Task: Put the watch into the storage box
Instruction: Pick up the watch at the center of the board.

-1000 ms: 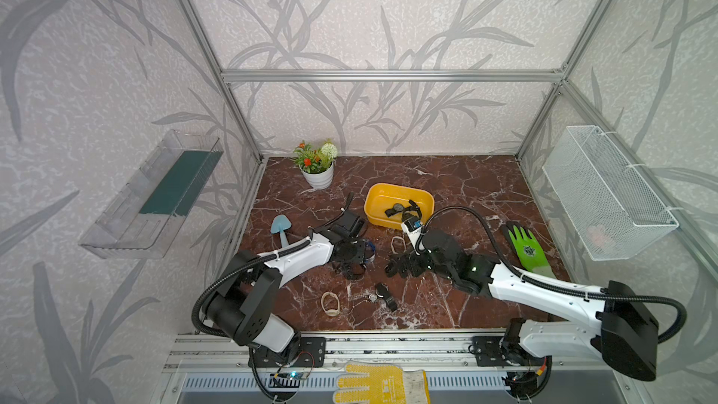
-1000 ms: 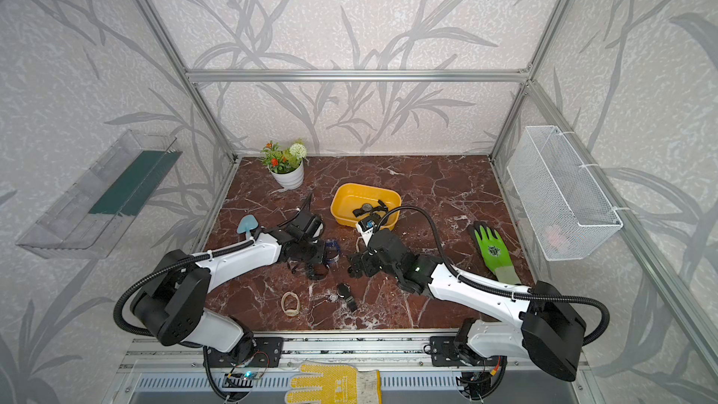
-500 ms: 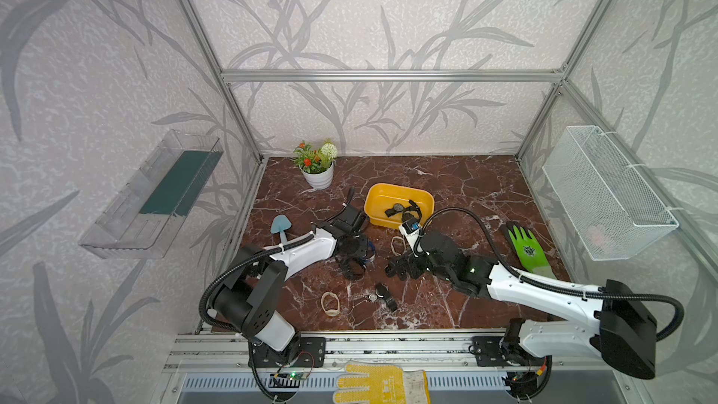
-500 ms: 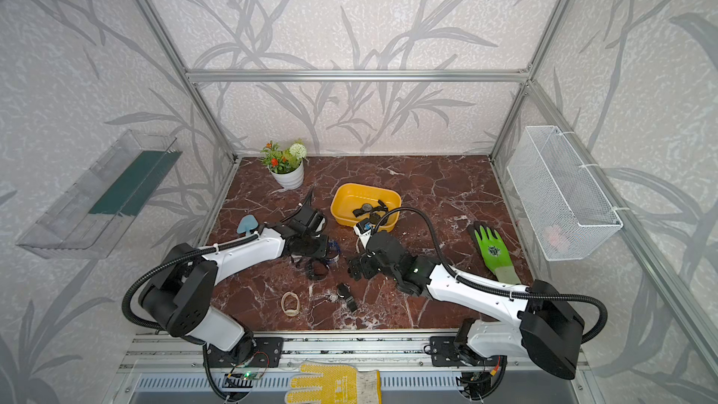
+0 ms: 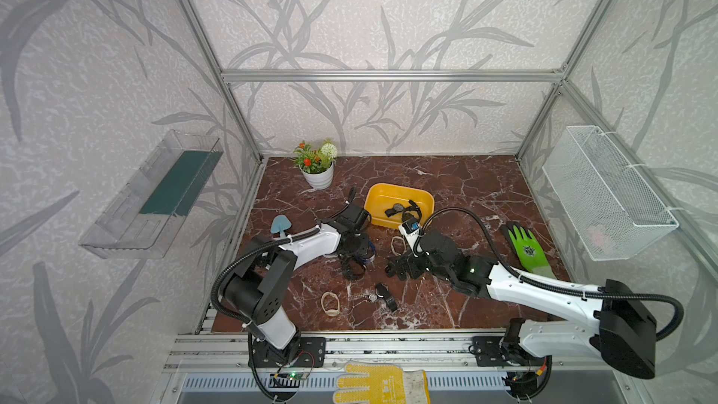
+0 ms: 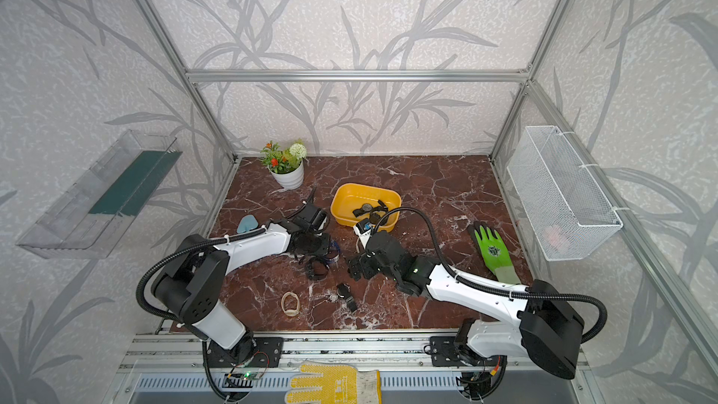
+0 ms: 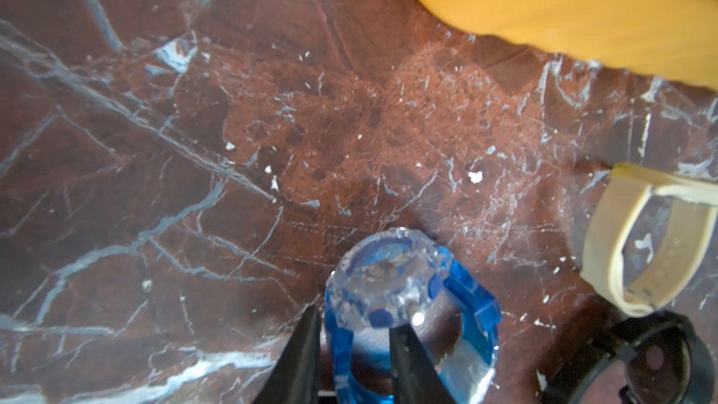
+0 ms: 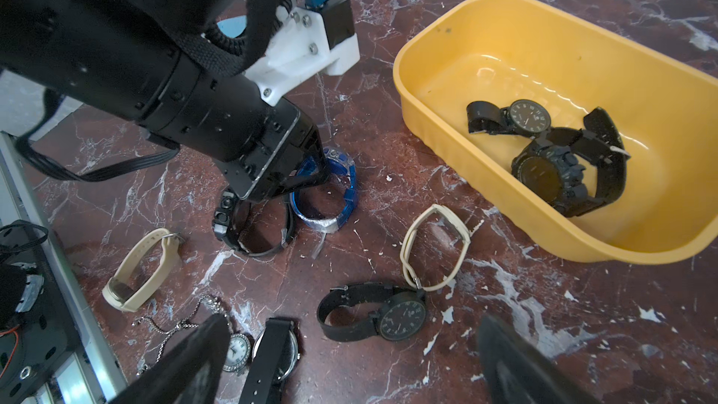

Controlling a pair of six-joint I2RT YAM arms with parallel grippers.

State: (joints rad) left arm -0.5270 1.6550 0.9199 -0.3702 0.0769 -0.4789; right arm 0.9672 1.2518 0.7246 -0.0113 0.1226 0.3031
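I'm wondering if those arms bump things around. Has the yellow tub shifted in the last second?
No. The storage box sits where it was, at the same gap from the flower pot behind it, in both top views.

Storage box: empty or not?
Not empty: a slim black watch and a chunky black watch lie inside the yellow storage box.

The left tool (image 7: 353, 320) astride the blue watch's (image 7: 384, 277) band, cream strap (image 7: 606, 266) and storage box (image 7: 563, 5) nearby
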